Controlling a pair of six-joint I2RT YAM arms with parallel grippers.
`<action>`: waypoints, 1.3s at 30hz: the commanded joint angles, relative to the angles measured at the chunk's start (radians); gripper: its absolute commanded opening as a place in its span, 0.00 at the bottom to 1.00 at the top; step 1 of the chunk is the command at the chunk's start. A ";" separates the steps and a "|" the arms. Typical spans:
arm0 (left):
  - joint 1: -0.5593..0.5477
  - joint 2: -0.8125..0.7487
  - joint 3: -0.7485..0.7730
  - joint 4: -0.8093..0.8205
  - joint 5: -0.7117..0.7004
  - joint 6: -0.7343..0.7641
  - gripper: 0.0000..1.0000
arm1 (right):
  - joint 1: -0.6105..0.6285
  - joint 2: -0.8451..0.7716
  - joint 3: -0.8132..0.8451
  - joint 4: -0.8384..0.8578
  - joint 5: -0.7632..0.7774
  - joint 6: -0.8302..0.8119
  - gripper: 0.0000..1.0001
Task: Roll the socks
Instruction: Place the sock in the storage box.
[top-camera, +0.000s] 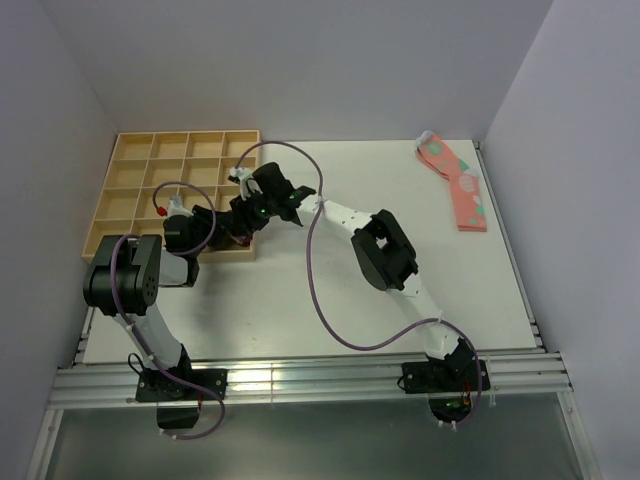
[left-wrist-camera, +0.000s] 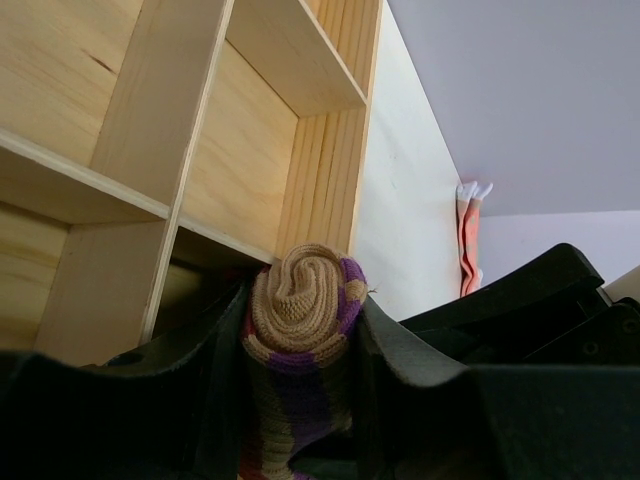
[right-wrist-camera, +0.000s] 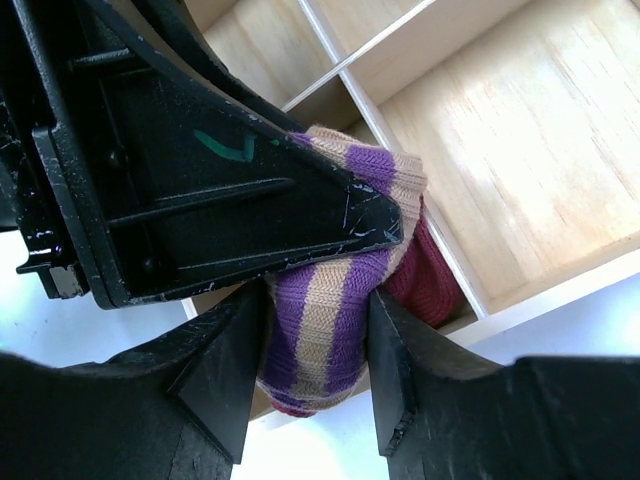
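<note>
The socks (left-wrist-camera: 303, 288) are a tight tan roll with purple stripes, seen end-on in the left wrist view. My left gripper (left-wrist-camera: 303, 305) is shut on that roll, one dark finger pressed to each side. From the right wrist view the socks (right-wrist-camera: 335, 290) show purple and tan stripes with a dark red part behind. My right gripper (right-wrist-camera: 316, 325) has a finger against each side of the roll, below the left gripper's black finger (right-wrist-camera: 250, 200). Both grippers, left (top-camera: 233, 226) and right (top-camera: 263, 203), meet at the wooden tray's near right corner.
The wooden tray (top-camera: 130, 180) with several square compartments lies at the table's left; its dividers (left-wrist-camera: 200, 150) fill the left wrist view, and its compartments (right-wrist-camera: 520, 150) lie behind the roll. Salmon-pink spotted socks (top-camera: 458, 185) lie flat at the far right, by the wall.
</note>
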 joint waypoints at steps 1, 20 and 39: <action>0.002 0.007 0.026 -0.050 -0.027 0.013 0.00 | 0.030 -0.023 -0.001 -0.077 -0.048 -0.036 0.50; -0.027 -0.024 0.146 -0.412 -0.151 0.113 0.00 | 0.033 -0.028 0.082 -0.169 0.003 0.003 0.54; -0.067 -0.013 0.166 -0.484 -0.217 0.079 0.02 | 0.069 0.051 0.125 -0.207 0.078 -0.020 0.43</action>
